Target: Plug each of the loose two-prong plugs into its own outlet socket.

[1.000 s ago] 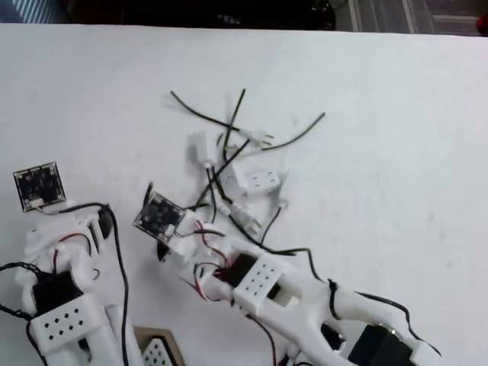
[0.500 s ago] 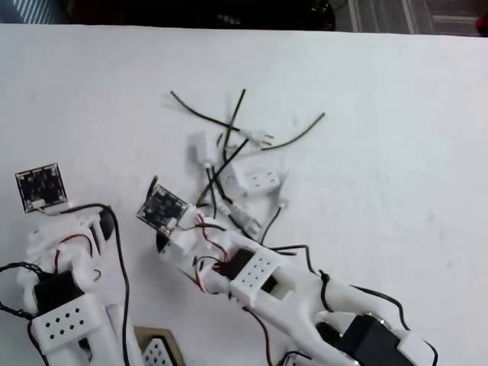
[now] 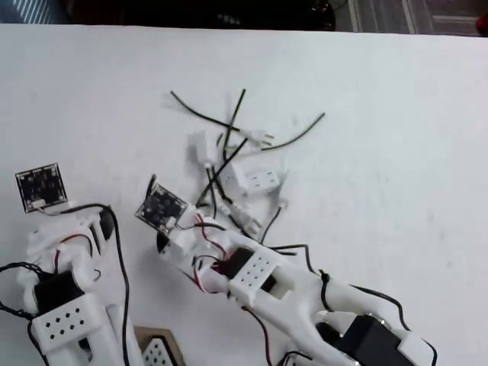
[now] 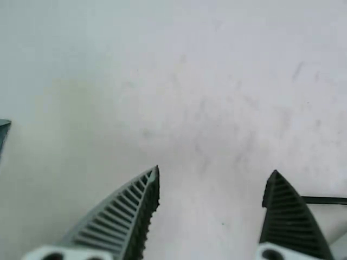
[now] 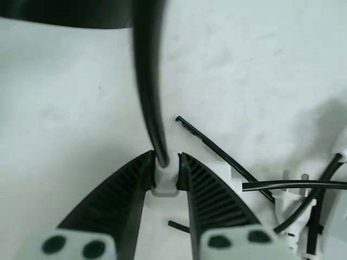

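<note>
My right gripper [image 5: 165, 160] is shut on a small white two-prong plug [image 5: 164, 179], and its black cord [image 5: 149, 81] runs up past the camera. In the high view the right arm [image 3: 259, 278] ends under its camera board [image 3: 162, 207], left of the tangle. A white outlet strip [image 3: 255, 181] lies in a tangle of black cords, with a loose plug [image 3: 263, 139] behind it and another plug [image 3: 248, 221] in front. More white plugs [image 5: 293, 203] lie close beside the held one. My left gripper [image 4: 215, 174] hangs open over bare table; its arm [image 3: 61, 305] is at the front left.
A white block [image 3: 204, 146] sits at the tangle's left side. Loose cord ends [image 3: 305, 130] spread toward the back. A brown-edged plate [image 3: 156, 347] lies at the front edge between the arms. The white table [image 3: 396, 152] stretches bare to the right and back.
The right arm has shifted a little left and farther onto the table, its camera board with it. The left arm has stayed put.
</note>
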Action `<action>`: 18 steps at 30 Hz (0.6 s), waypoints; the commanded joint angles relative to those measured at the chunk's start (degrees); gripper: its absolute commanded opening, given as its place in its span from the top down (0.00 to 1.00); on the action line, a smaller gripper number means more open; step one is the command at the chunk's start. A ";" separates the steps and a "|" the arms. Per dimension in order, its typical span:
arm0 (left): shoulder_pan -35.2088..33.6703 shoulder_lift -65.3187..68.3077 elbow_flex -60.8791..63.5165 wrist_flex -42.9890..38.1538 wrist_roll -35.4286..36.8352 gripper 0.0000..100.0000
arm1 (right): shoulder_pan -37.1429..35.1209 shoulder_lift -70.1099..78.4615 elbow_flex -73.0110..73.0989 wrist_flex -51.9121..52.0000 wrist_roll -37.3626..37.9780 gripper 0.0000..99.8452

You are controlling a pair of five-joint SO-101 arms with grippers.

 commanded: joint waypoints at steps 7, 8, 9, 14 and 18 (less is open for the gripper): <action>-0.31 -0.84 -0.26 -1.05 0.18 0.70 | 0.22 0.04 -0.53 3.47 0.35 0.98; -0.31 -0.84 -0.26 -0.97 0.18 0.70 | 0.22 0.04 -0.53 4.18 0.35 0.98; -0.31 -0.84 -0.26 -0.97 0.18 0.70 | 0.22 0.04 -0.44 4.70 0.35 0.98; -0.31 -0.84 -0.26 -0.97 0.18 0.70 | 0.31 0.04 -0.35 5.14 0.35 0.98; -0.31 -0.84 -0.26 -0.97 0.18 0.70 | 0.40 0.57 -0.35 5.14 0.35 0.98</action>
